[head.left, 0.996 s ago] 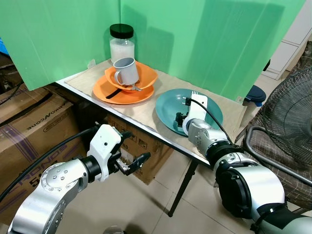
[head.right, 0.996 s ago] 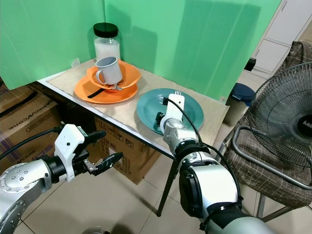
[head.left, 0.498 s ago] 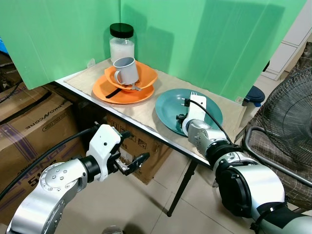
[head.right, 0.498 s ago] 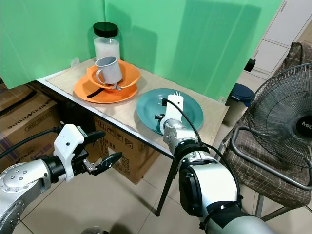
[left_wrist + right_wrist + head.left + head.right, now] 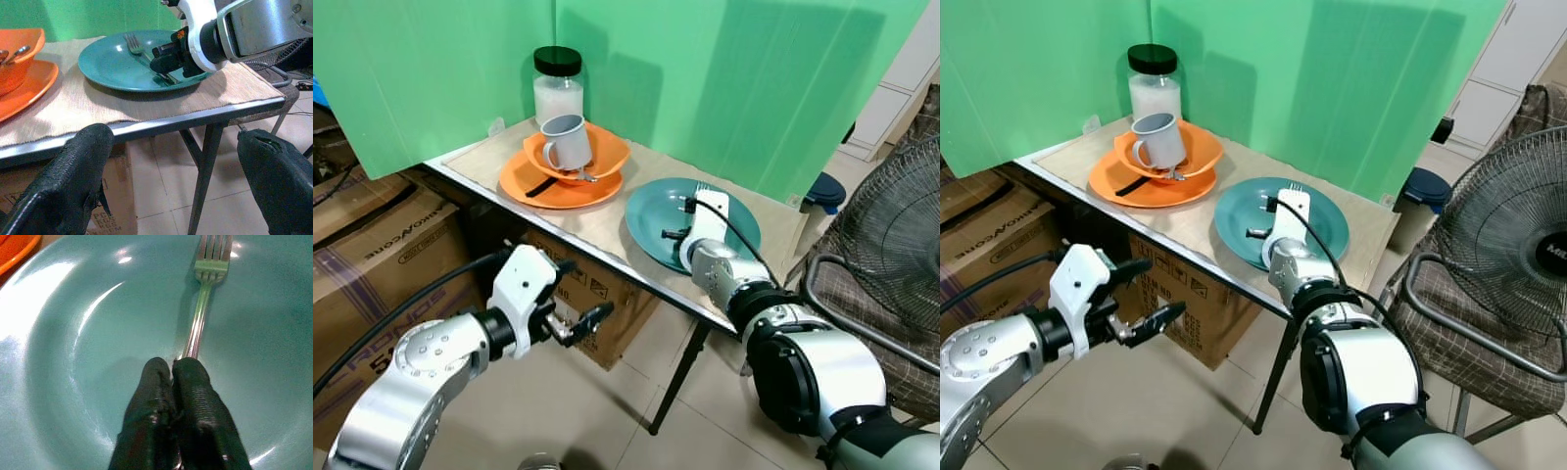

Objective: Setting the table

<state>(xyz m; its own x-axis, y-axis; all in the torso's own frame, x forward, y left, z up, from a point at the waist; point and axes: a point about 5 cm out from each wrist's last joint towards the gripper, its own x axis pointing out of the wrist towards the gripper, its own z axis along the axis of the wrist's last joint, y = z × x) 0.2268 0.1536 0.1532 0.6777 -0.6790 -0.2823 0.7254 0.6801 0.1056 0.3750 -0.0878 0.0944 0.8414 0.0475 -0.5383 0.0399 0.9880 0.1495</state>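
- Teal plate lies on the bench directly under the right end effector, whose two black fingers are pinched together on the handle of a fork.
- Fork tines point away from the right end effector, toward the plate's far rim beside the green backdrop; the handle end is hidden between the fingers.
- Left end effector hangs in front of the bench's front edge, over the tiled floor, fingers spread apart with nothing between them.
- From the left end effector, the bench edge and a cardboard box sit just ahead and below.
- Well off to the left of the right end effector stands an orange plate carrying an orange bowl; a grey mug sits in the bowl.
- A white-filled jar with a black lid stands behind that stack.
- A fan stands to the right of the right arm.
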